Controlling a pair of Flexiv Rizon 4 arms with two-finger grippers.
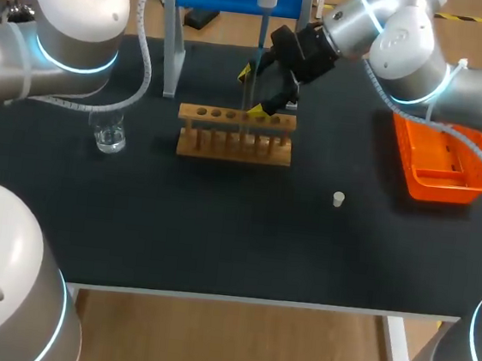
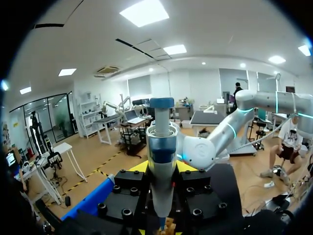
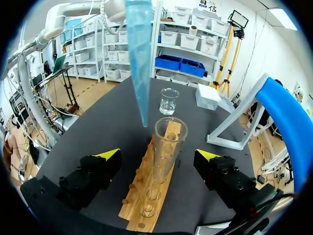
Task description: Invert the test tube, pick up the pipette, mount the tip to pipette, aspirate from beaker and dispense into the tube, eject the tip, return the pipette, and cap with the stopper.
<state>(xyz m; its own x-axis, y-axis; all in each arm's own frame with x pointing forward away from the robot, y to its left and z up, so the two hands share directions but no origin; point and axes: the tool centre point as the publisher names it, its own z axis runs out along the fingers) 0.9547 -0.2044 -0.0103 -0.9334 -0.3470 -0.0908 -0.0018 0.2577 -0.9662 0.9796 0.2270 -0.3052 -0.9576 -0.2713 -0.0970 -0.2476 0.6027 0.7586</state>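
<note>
The left gripper (image 2: 162,169) is clamped on the pipette (image 2: 161,142), with a yellow tip on either side of its barrel. The right gripper (image 3: 157,155) gapes wide. The test tube (image 3: 167,147) stands upright between its fingers, untouched, in the wooden rack (image 3: 146,205). The blue pipette tip (image 3: 139,58) hangs close above the tube's mouth. The beaker (image 3: 169,101) sits ahead on the tabletop (image 3: 112,117).

Orange tray (image 1: 441,151), black table (image 1: 218,230), blue tip (image 3: 138,54)
</note>
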